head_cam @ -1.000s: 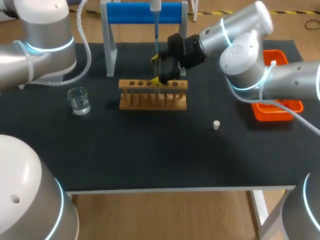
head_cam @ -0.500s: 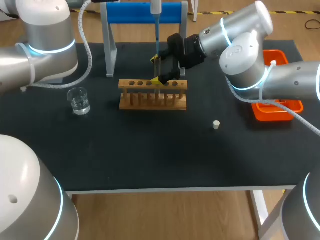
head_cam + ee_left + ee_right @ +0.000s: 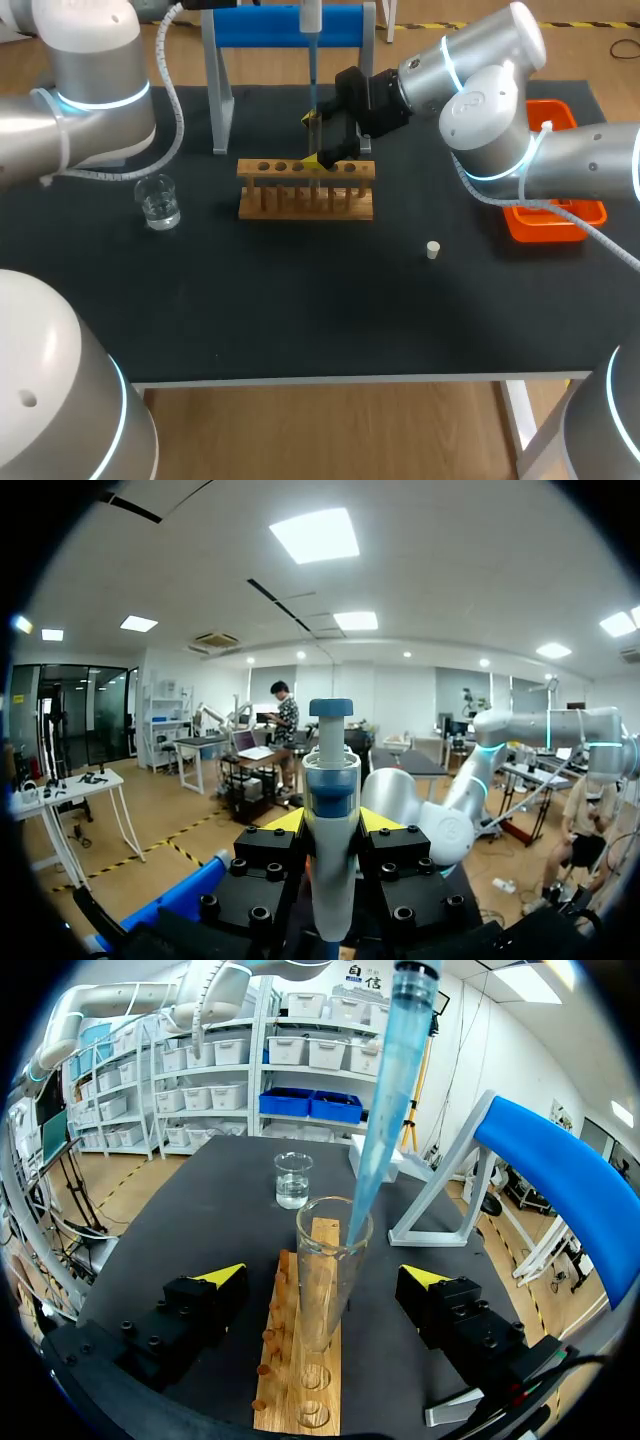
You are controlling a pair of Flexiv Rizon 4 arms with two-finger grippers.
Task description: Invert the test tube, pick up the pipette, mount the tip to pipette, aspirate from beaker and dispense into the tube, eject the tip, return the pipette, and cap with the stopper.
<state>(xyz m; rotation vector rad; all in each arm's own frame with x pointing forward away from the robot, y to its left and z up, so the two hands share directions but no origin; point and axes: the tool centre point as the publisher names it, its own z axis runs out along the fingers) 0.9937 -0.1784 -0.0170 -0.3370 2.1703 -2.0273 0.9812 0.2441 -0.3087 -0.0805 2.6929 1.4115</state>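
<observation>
Glass test tube [image 3: 322, 1230]: clear, round-mouthed cylinder, upright in a hole of the rack, upper middle of the head view; midway between the right fingers, touched by neither.
Pipette tip [image 3: 385, 1110]: translucent blue plastic, long taper, slanting down into the tube's mouth, end inside the tube below the rim.
Pipette [image 3: 331, 810]: smooth white barrel with a blue band and a blue plunger cap, upright; above the rack, in front of the stand.
Left gripper [image 3: 331, 825]: black blocks studded with bolts, yellow tips pressed against the barrel from both sides, pinching the Pipette.
Right gripper [image 3: 325, 1278]: black blocks with yellow wedge tips, spread wide, one on each side of the tube and the rack, low over the rack's top.
Rack [image 3: 305, 190]: pale wood, long bar with a row of round holes, raised on pegs; lying crosswise in the upper middle of the head view.
Beaker [image 3: 158, 200]: small, clear glass, a little clear liquid at the bottom; left of the rack, well apart.
Stopper [image 3: 432, 250]: small whitish plug, on the mat right of centre, apart from the rack.
Stand [image 3: 290, 25]: blue bar on white angled legs, behind the rack, top middle.
Tray [image 3: 560, 220]: orange plastic, right edge, partly hidden by the right arm.
Table [image 3: 300, 300]: matte black mat, pale front edge.
</observation>
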